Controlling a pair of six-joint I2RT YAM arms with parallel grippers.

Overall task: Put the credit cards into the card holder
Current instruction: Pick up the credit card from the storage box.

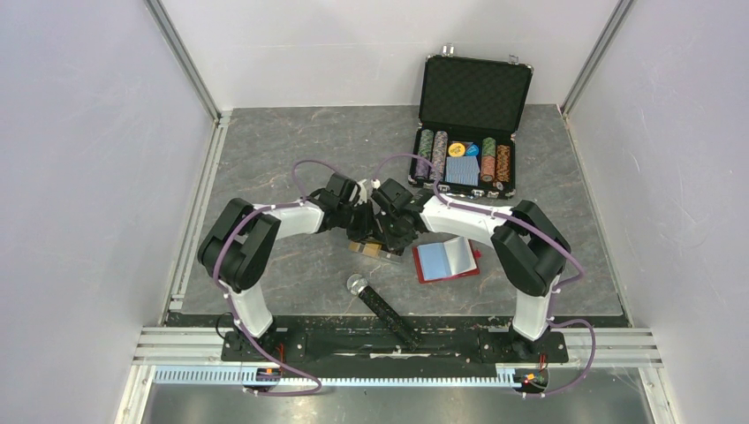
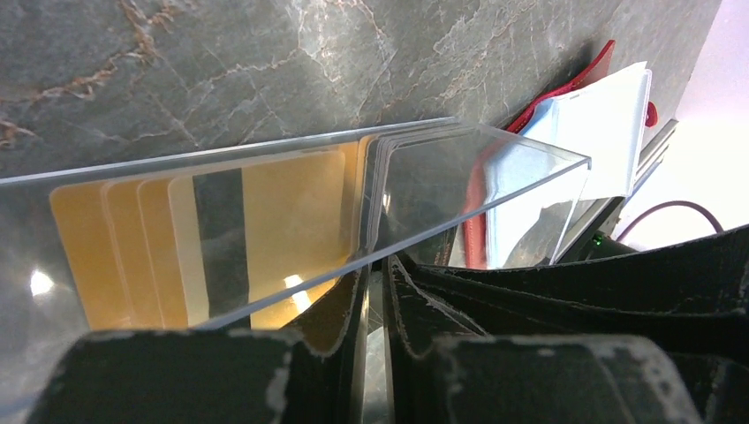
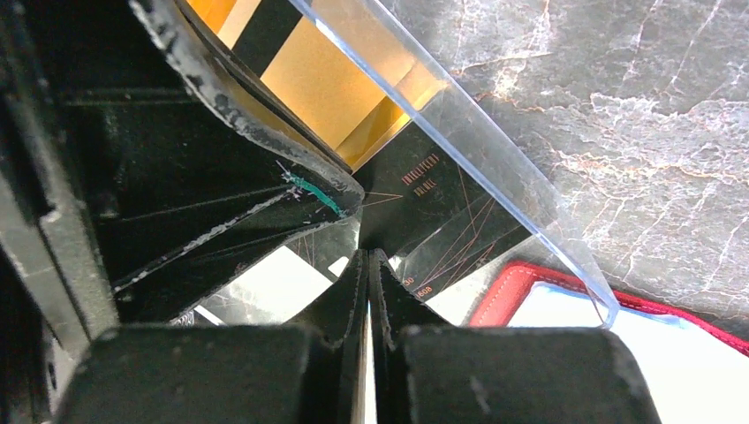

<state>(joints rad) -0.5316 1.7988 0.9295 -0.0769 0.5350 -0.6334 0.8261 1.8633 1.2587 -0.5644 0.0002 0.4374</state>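
Right pincer (image 3: 368,265) pinches shut on the case (image 3: 495,177) wall, likely steadying it for you; left pincer (image 2: 375,283) nearly closed at its edge, grip unclear. Cards (image 2: 265,238) sit inside; holder (image 1: 446,261) lies open nearby on the surface (image 1: 291,150).

From above, the left gripper (image 1: 360,225) and right gripper (image 1: 387,234) cover only part of the case (image 2: 477,190) and of the cards (image 1: 366,250). The holder (image 3: 636,340) runs off the right wrist view's lower edge. The black card (image 3: 424,190) bears print too small to read. Whether the left fingers (image 2: 424,305) pinch the case wall is unclear.
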